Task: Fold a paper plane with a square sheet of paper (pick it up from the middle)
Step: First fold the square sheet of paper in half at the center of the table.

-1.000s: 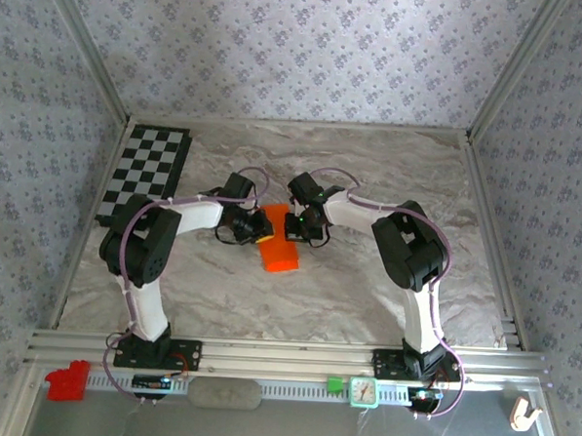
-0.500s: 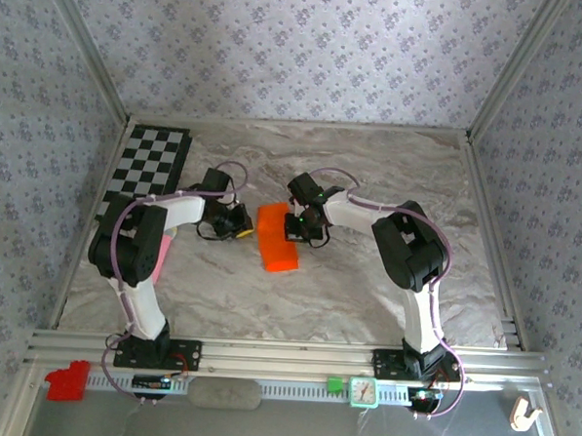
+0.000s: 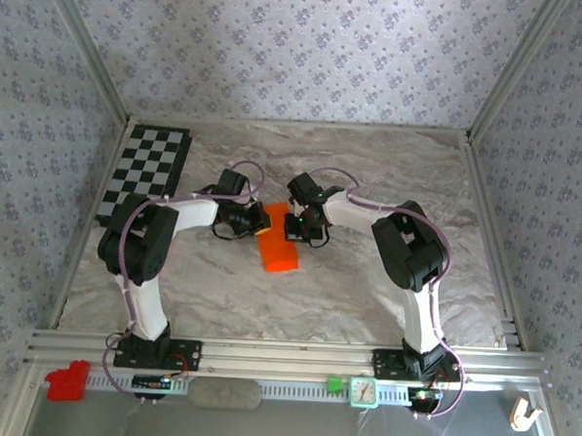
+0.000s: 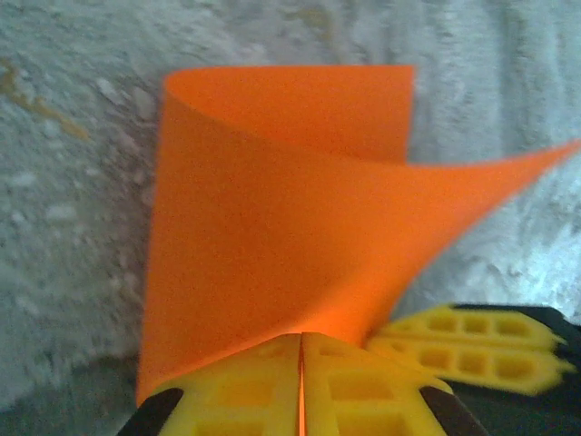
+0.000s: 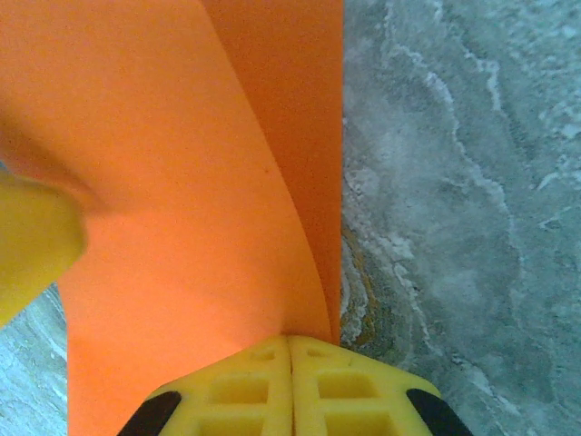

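Mid-table, on the grey marbled tabletop (image 3: 365, 290), the orange sheet of paper (image 3: 279, 252) lies as a narrow oblong between my two arms. My left gripper (image 3: 251, 221) is at its left long edge and my right gripper (image 3: 297, 228) at its right long edge, both toward the far end.

Left wrist view: left gripper (image 4: 300, 338) has its yellow pads pressed tight together, pressing against the sheet. The paper rises from the fingertips in a loose curl, one corner tapering off to the right. Yellow fingers (image 4: 472, 350) of my right gripper show just beside.

Right wrist view: right gripper (image 5: 290, 341) is clamped flat too, with two layers of the sheet (image 5: 182, 182) running into the pinch.

Checkerboard (image 3: 147, 171) lies far left, well apart from the paper. Small red block (image 3: 66, 380) sits on the front rail, left end
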Robot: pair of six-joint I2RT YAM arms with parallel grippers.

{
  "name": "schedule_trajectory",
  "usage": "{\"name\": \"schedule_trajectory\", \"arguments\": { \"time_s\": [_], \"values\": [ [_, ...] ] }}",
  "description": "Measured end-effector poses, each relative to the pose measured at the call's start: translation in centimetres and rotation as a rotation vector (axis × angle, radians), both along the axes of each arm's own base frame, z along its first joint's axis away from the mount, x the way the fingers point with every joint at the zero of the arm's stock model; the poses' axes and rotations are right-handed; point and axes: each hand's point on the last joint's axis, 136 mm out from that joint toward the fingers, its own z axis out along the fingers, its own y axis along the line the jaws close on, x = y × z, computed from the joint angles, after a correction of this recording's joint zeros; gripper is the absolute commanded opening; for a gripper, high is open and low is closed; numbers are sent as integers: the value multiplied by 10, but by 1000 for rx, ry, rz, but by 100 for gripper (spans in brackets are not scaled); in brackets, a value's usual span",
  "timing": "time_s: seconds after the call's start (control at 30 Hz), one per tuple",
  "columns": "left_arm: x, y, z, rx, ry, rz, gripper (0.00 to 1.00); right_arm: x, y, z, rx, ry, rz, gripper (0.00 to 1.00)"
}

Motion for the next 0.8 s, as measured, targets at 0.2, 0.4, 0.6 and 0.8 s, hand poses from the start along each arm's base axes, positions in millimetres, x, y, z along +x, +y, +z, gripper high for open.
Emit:
{"name": "schedule_trajectory", "arguments": {
  "time_s": [0.2, 0.4, 0.6, 0.8],
  "values": [
    [11, 6, -9, 31, -6, 7, 6, 0, 0, 0, -2, -1, 0, 6],
    [24, 28, -10, 37, -30, 28, 6, 0, -1, 0, -6, -2, 0, 6],
    [44, 60, -8, 56, -53, 92, 6, 1, -2, -1, -14, -8, -1, 6],
    [51, 59, 11, 51, -122, 100, 6, 1, -3, -1, -20, -13, 0, 6]
  ]
}}
